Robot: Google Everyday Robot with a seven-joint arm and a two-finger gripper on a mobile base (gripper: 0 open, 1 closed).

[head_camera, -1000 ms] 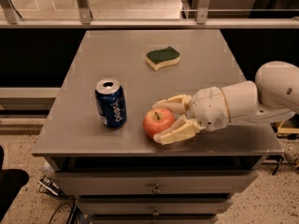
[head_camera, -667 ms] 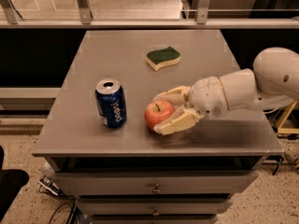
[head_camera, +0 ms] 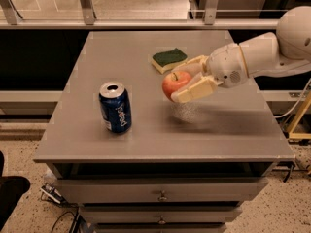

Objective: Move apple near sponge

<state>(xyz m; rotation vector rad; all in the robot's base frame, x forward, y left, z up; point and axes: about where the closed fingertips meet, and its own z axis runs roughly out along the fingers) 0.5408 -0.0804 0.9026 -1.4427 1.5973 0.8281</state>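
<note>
The red-orange apple (head_camera: 174, 83) is held between the cream fingers of my gripper (head_camera: 187, 79), which is shut on it and lifted above the grey table (head_camera: 146, 130). The arm comes in from the right. The sponge (head_camera: 168, 59), dark green on top with a pale yellow layer, lies flat on the table just behind and slightly left of the apple. The apple's shadow falls on the table in front of the sponge.
A blue soda can (head_camera: 115, 107) stands upright on the table's left front part. The table has drawers below its front edge. A railing runs behind the table's far edge.
My gripper has lifted the apple off the table's front part and carried it back and up toward the sponge. The can and sponge have not moved.
</note>
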